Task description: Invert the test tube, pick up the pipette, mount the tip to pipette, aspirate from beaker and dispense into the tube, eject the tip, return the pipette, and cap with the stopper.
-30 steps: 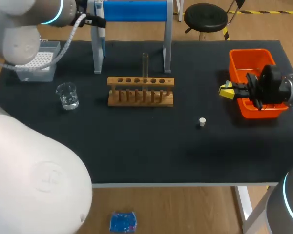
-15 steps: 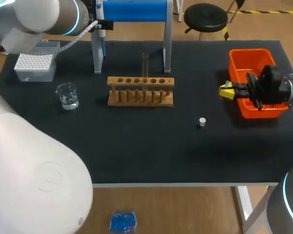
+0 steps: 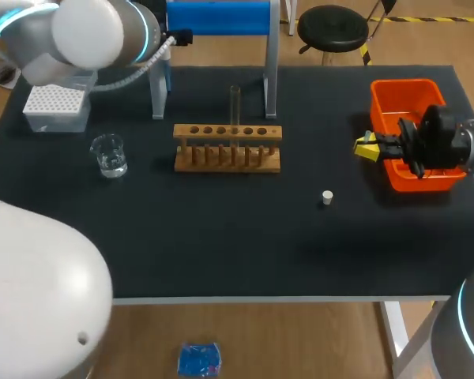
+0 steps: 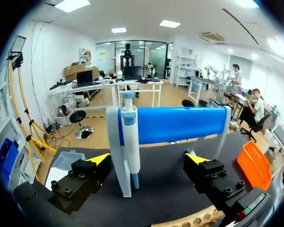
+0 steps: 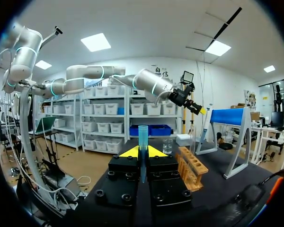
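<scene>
On the dark tabletop [image 3: 221, 237], the white tip box [image 3: 57, 106] sits toward 10 o'clock, and the glass beaker [image 3: 109, 155] holding a little clear liquid stands near it, at 5 o'clock from the box. The left arm comes in over the far left corner. Its left end effector [image 4: 147, 159] is spread wide and has hold of nothing. The pipette [image 4: 130, 137] hangs upright on the blue stand [image 3: 217, 17] just ahead of the open fingers, nearer one finger than the other and touching neither. At the tabletop's 12 o'clock, in front of the stand, the wooden rack [image 3: 227, 148] carries the clear test tube [image 3: 235, 103] upright in one of its back holes. The white stopper [image 3: 327, 197] lies alone on the cloth at 4 o'clock from the rack, well apart from it. At 3 o'clock the right end effector [image 3: 369, 147] hovers level, pointing toward 9 o'clock, its yellow tips closed on a slim translucent blue pipette tip. Just behind it, the orange bin [image 3: 403, 103] rests at the right edge.
</scene>
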Controlling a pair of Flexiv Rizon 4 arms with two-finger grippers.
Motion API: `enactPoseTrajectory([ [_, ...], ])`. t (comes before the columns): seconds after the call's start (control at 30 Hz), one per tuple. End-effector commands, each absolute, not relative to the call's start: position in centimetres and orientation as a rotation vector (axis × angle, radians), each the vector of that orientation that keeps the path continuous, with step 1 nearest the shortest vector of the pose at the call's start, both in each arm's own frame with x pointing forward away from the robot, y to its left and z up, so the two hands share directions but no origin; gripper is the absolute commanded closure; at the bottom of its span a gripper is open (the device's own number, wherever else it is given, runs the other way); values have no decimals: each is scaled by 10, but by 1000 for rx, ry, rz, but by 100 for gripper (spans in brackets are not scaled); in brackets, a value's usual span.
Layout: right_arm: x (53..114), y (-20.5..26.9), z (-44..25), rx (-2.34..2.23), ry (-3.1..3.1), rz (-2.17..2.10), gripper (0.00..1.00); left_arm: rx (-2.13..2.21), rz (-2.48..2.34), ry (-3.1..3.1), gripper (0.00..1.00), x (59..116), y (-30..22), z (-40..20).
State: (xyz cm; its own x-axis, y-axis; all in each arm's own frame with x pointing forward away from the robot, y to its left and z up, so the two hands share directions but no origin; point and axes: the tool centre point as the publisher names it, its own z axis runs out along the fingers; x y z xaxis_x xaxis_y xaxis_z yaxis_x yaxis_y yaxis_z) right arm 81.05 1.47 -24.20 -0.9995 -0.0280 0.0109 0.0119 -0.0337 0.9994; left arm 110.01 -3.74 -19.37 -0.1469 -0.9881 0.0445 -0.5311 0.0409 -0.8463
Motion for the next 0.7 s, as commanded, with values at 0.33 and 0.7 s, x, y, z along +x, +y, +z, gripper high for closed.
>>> enactPoseTrajectory([
  [0.33, 811, 14, -242, 20, -2163, -2239, 100, -1545, -898, 1498, 0, 1115, -45, -197],
  [0.7, 811, 14, -242, 20, -2163, -2239, 100, -1500, -920, 1462, 0, 1129, -46, -193],
])
